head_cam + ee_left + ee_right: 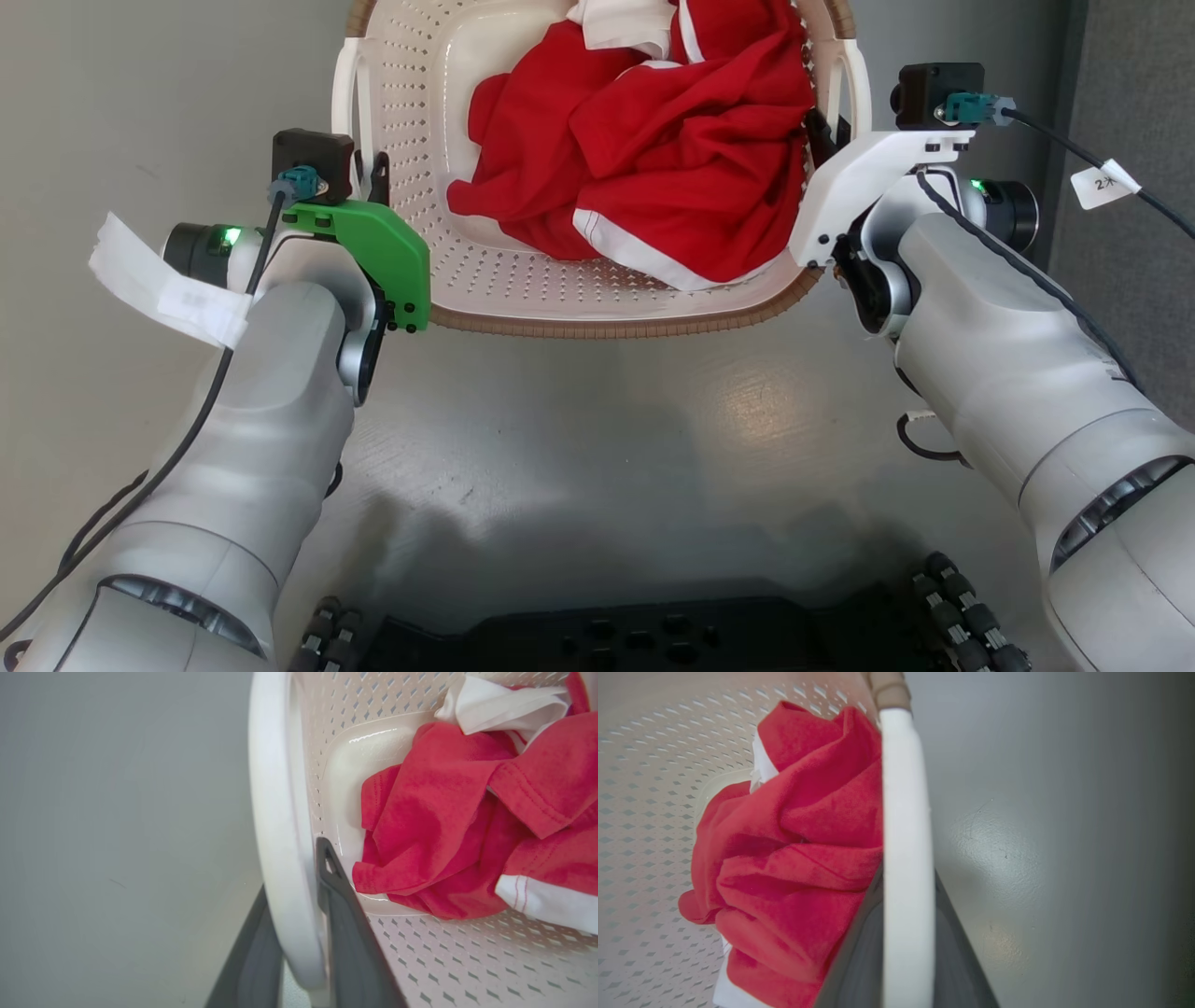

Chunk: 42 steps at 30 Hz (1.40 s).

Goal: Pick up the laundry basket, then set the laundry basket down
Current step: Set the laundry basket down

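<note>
Basket [560, 280] held by both side handles, close before the robot, over the grey floor [653, 420].
Left gripper [294, 882] and right gripper [908, 882] each clamp a handle. Grasp looks done; lift unclear, set-down remains. Red clothes [653, 140] lie inside; a dark panel [1139, 308] crowds the right arm.

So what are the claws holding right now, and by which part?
The laundry basket, by its white side handles: left claw on the left handle, right claw on the right handle.
</note>
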Motion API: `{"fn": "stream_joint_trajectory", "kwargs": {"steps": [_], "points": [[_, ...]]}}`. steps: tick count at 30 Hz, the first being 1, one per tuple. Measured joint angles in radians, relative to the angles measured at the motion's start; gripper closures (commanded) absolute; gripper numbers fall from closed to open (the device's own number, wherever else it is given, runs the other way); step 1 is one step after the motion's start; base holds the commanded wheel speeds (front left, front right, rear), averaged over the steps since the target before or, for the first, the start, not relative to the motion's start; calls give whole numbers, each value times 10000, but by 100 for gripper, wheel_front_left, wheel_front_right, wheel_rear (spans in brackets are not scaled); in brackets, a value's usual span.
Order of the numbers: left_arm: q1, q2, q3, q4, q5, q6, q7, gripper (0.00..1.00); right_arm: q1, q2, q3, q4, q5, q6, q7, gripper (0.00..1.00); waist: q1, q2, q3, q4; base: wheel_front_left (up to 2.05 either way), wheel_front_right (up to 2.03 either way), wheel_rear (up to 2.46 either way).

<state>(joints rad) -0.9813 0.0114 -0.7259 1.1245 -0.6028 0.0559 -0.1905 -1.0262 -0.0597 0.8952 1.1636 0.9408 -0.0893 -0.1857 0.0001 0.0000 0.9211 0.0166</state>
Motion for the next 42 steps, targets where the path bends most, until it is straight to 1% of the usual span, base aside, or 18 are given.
{"fn": "stream_joint_trajectory", "kwargs": {"steps": [10, 15, 16, 19, 20, 21, 22, 25, 28, 29, 31, 32, 33, 34, 35, 42], "points": [[-20, -2, -119, 46, -13, -29, -100, 100, -30, 6, 48, 92, 2, 15, -77, 100, 0, 0, 177, -42, 0, 0, 0], [-27, 0, -119, 67, -100, -33, -119, 100, -106, 10, 86, 134, 2, 88, -125, 100, 0, 0, 217, -41, 0, 0, 0], [-28, 0, -119, 77, -100, -35, -128, 100, -106, 12, 100, 148, 2, 88, -130, 97, 0, 0, 221, -40, 0, 0, 0], [-31, -6, -123, 111, -104, -35, -128, 100, -108, 23, 125, 169, 2, 88, -134, 85, -1, 0, 227, -36, 0, 0, 0], [-33, -6, -125, 128, -104, -35, -128, 99, -109, 27, 130, 174, 2, 94, -138, 83, -1, 0, 228, -35, 0, 0, 0], [-36, -6, -144, 163, -105, -35, -130, 93, -111, 33, 148, 184, 2, 98, -159, 81, -1, 0, 229, -33, 0, 0, 0], [-37, -6, -153, 180, -105, -35, -130, 93, -116, 33, 155, 190, 2, 98, -161, 80, -1, 0, 229, -31, 0, 0, 0], [-42, 2, -173, 240, -153, -35, -136, 100, -202, 12, 169, 198, 2, 102, -247, 79, -1, 0, 227, -28, 0, 0, 0], [-46, 2, -182, 245, -203, -35, -138, 100, -281, 2, 180, 203, 2, 102, -249, 82, -1, 0, 226, -28, 0, 0, 0], [-48, 2, -188, 247, -207, -35, -138, 99, -305, 2, 186, 213, 2, 102, -249, 81, -1, 0, 225, -29, 0, 0, 0], [-50, 2, -198, 253, -242, -35, -142, 87, -305, 4, 194, 224, 4, 102, -249, 77, -1, 0, 222, -31, 0, 0, 0], [-51, 2, -201, 257, -291, -35, -142, 73, -307, 2, 194, 226, 4, 102, -251, 66, 0, 0, 219, -33, 0, 0, 0], [-54, 6, -207, 267, -316, -35, -142, 61, -310, -2, 194, 232, 6, 102, -253, 56, -1, 0, 216, -35, 0, 0, 0], [-54, 2, -226, 288, -339, -35, -140, 53, -314, -2, 194, 245, 12, 100, -253, 33, -1, 0, 211, -38, 0, 0, 0], [-54, 23, -234, 328, -355, -29, -140, 0, -315, -4, 192, 288, 21, 98, -265, 0, -1, 0, 195, -42, 0, 0, 0], [-53, 50, -234, 523, -453, 15, -144, 0, -319, -31, 186, 426, 31, 94, -351, 0, -1, 0, 7, -52, 0, 0, 0]]}}
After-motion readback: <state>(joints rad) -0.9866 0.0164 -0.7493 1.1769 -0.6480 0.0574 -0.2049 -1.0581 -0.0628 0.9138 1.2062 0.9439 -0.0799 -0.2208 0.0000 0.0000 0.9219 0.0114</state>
